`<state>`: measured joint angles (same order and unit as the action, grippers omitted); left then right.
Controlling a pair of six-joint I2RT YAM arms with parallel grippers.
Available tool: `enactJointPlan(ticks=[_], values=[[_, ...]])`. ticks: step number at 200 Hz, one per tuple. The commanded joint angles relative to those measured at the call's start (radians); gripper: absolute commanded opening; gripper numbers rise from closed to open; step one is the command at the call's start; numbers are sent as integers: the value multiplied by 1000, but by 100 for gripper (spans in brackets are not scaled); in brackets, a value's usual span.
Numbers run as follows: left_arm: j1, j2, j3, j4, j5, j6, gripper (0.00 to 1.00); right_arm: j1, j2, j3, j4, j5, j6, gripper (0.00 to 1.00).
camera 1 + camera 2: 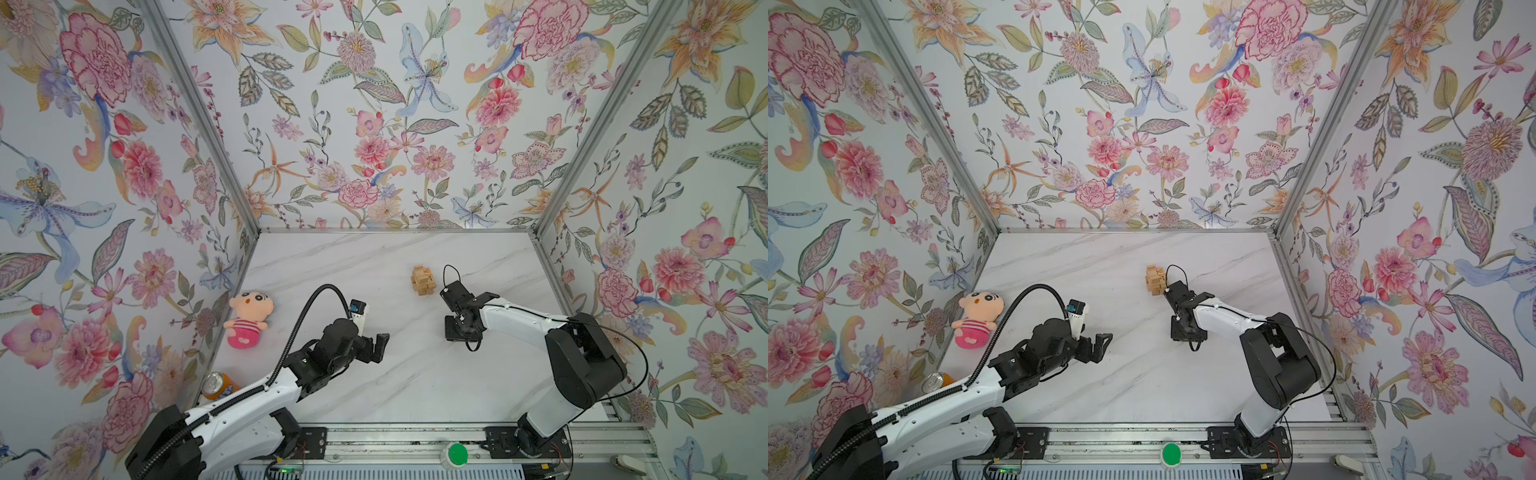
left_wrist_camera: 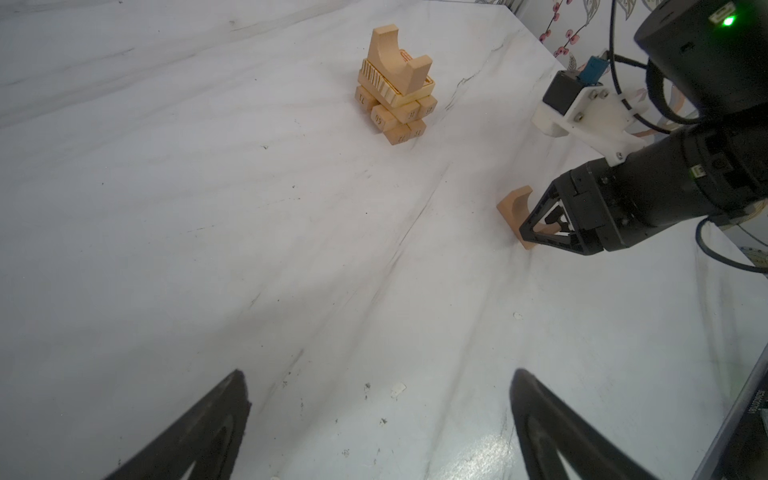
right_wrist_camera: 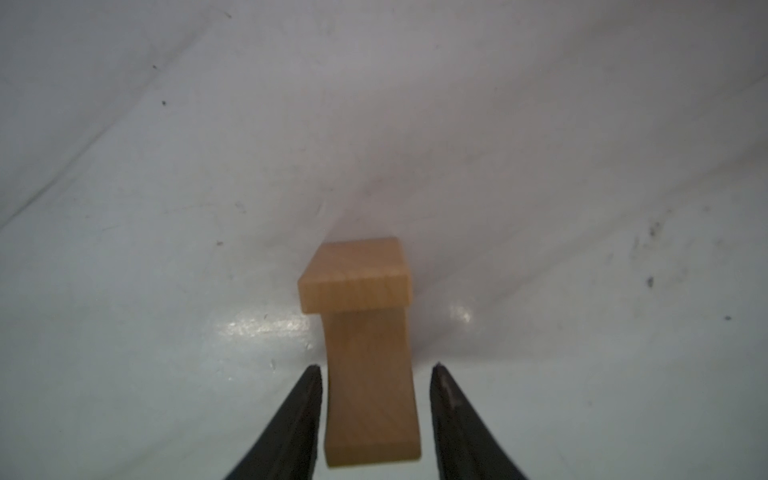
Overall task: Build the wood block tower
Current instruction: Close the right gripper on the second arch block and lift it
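Straddling a loose arched wood block (image 3: pixel 357 282) on the table (image 3: pixel 166 208), the right gripper (image 3: pixel 377 366) has its jaws apart, with a sliver of gap on each side. An off-centre squeeze could twist or skid the curved piece. The tower (image 1: pixel 423 280) stands near, farther back, where a careless swing could topple it. The left gripper (image 2: pixel 379 374), spread wide, holds nothing. The plush doll (image 1: pixel 247 318) and drink can (image 1: pixel 216 385) lie well apart, blocking nothing.
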<state>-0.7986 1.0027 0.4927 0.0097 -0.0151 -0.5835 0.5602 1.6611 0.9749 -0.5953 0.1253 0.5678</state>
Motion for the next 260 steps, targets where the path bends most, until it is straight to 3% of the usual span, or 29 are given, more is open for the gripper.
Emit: enactJointPlan(ticks=[1, 44, 148, 260], values=[[10, 5, 29, -7, -26, 3, 99, -3, 23, 9, 6, -32, -26, 45], [10, -2, 28, -12, -36, -2, 99, 10, 23, 4, 6, -36, -41, 45], [9, -46, 21, -37, -58, -15, 99, -5, 19, -15, 6, -32, -46, 33], [12, 45, 95, -30, -63, 29, 99, -45, -17, 86, -49, -18, -143, 31]])
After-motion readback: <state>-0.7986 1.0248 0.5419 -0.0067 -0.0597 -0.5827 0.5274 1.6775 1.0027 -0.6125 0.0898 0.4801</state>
